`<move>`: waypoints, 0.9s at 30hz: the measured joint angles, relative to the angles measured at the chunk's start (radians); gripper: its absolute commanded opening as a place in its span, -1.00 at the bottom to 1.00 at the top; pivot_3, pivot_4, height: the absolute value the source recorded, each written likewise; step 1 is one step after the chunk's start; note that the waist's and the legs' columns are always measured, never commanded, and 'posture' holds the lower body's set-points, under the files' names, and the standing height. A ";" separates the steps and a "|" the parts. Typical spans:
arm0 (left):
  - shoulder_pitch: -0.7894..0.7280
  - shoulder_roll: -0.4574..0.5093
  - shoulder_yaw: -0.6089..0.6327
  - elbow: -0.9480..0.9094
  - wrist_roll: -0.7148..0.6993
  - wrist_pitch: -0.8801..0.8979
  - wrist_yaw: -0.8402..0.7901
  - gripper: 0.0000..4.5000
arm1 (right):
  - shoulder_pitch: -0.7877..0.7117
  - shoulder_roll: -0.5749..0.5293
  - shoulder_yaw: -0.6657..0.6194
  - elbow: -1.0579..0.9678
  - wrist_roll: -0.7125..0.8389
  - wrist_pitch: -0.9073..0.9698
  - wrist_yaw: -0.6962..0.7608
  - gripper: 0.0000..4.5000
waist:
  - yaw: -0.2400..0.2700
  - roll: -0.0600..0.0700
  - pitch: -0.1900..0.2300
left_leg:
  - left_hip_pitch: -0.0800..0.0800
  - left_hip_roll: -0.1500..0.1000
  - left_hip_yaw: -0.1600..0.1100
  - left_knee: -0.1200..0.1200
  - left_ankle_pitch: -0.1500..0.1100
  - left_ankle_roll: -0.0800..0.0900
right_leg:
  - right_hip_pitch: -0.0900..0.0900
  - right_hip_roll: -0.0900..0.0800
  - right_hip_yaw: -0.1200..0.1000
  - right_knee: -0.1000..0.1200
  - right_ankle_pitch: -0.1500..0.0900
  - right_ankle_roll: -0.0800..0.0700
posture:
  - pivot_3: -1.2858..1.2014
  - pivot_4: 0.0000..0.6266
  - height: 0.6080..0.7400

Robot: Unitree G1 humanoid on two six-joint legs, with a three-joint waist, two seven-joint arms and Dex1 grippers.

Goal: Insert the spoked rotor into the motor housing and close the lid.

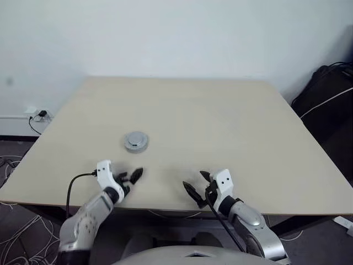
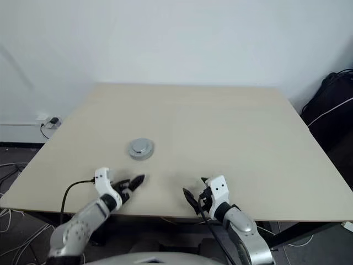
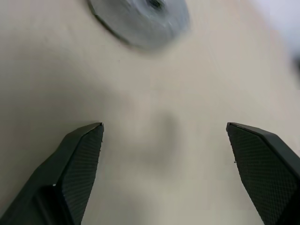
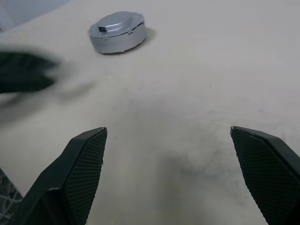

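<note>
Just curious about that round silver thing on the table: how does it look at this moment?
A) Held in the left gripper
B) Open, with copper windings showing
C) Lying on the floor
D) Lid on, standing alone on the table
D: the motor housing has the lid on and stands alone on the table, both grippers apart from it.

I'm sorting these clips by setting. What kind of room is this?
Probably an office or lab room: a plain pale table against a bare white wall, a wall socket with loose cables on the floor, and a black bag beside the table.
</note>
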 measured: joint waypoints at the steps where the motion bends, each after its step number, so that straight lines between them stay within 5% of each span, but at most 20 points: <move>1: 0.035 0.005 -0.035 -0.003 0.064 -0.076 -0.014 0.98 | 0.000 0.007 -0.009 0.000 0.001 0.000 -0.003 1.00 | 0.003 0.001 0.001 | 0.000 0.000 0.000 -0.001 0.000 0.000 | 0.000 0.000 0.000 0.000 0.000 0.000 | 0.03 -1.00 1.00; 12: 0.156 -0.189 -0.109 0.129 0.583 -0.825 0.235 0.98 | 0.044 0.139 -0.099 0.141 -0.186 -0.326 -0.254 1.00 | 0.030 -0.002 0.007 | -0.006 0.000 0.001 -0.003 0.000 0.000 | -0.006 -0.001 -0.001 -0.001 -0.001 0.002 | 0.03 -1.00 1.00; 27: 0.160 -0.239 -0.103 0.216 0.564 -0.984 0.212 0.98 | 0.079 0.165 -0.132 0.175 -0.233 -0.418 -0.328 1.00 | 0.031 -0.005 0.011 | -0.006 0.001 0.001 0.000 0.000 0.001 | -0.005 0.000 -0.002 -0.001 -0.002 0.003 | 0.03 -1.00 1.00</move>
